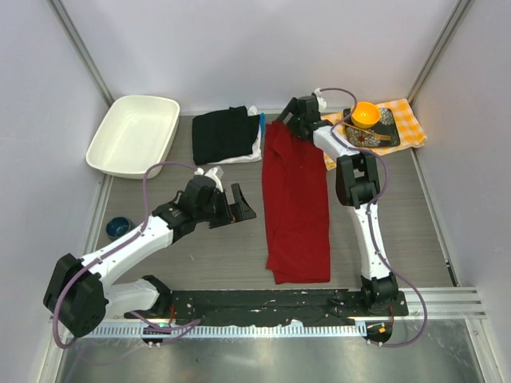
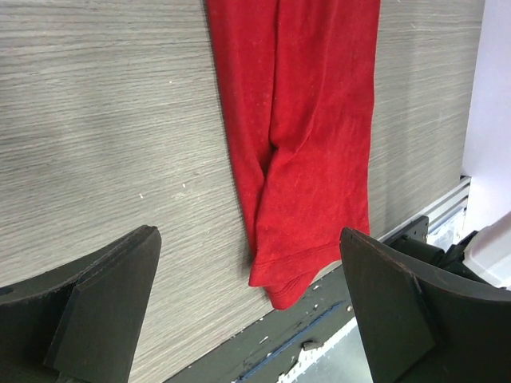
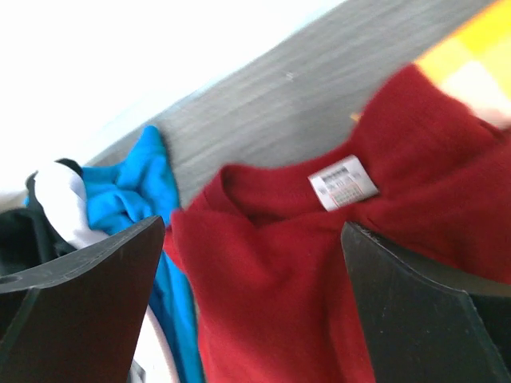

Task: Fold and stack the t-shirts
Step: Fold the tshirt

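Top view: the red t-shirt (image 1: pixel 297 203) lies right of centre as a long strip, folded lengthwise, with the folded stack (image 1: pixel 226 134) far and to its left. I judge the crosswise fold comes next, which means pinching one end and carrying it over.

Left wrist view: the left gripper (image 2: pixel 247 239) gapes wide and empty, facing the shirt's near hem.

Right wrist view: blurred. The right gripper (image 3: pixel 254 227) is spread wide over the collar label (image 3: pixel 343 182), gripping nothing. A blue cloth (image 3: pixel 152 183) at the left is cut off and I can't identify it.
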